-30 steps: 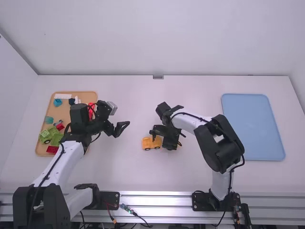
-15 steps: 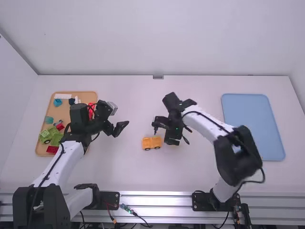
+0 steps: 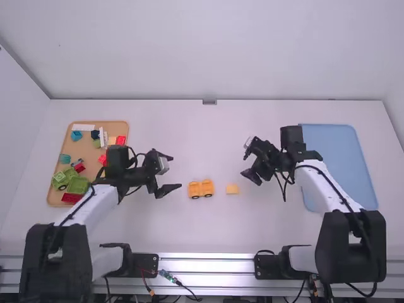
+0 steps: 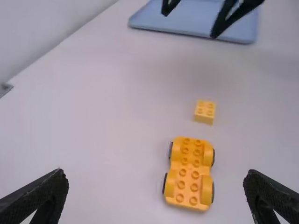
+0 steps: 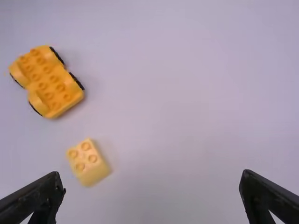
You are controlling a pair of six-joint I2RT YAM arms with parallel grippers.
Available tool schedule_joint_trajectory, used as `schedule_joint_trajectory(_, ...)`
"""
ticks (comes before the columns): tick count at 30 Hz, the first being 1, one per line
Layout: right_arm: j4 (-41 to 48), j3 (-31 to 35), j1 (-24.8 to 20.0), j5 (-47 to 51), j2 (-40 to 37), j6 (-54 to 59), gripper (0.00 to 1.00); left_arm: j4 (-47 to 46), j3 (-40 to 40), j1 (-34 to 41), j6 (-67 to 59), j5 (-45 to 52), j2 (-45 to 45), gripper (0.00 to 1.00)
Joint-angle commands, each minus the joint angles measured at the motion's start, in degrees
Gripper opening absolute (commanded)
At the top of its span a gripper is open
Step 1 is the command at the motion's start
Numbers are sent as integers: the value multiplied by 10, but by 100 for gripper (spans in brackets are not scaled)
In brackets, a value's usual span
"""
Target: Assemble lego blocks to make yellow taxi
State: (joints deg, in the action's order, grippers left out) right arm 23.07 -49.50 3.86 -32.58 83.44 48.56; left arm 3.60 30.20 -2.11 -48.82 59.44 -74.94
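on the table (image 3: pixel 158 233), a yellow block (image 3: pixel 232 189) is uncovered, unjoined to the wheeled base (image 3: pixel 201 188), as right fingers (image 5: pixel 46 192) are withdrawn; like left fingers (image 4: pixel 50 192), they are spread, empty.

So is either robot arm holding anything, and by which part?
Nothing is held: both pairs of jaws stand open, and the wheeled yellow base and small yellow block lie on the table.

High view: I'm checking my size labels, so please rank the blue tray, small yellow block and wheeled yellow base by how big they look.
1. Blue tray, though partly covered
2. Wheeled yellow base
3. Small yellow block
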Motion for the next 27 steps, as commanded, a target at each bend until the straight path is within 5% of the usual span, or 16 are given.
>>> schedule_joint_trajectory(1, -38, 29, -17, -36, -7, -69, 99, 45, -27, 29, -22, 28, -39, 99)
schedule_joint_trajectory(9, -223, 157, -20, -34, -3, -22, 99, 247, -64, 89, -20, 25, -173, 99)
schedule_joint_trajectory(17, -407, 260, -17, -70, -3, -16, 99, 328, -40, 131, 81, -23, -275, 99)
schedule_joint_trajectory(27, -426, 288, 25, -133, 23, 106, 99, 339, -28, 169, 53, -75, -301, 99)
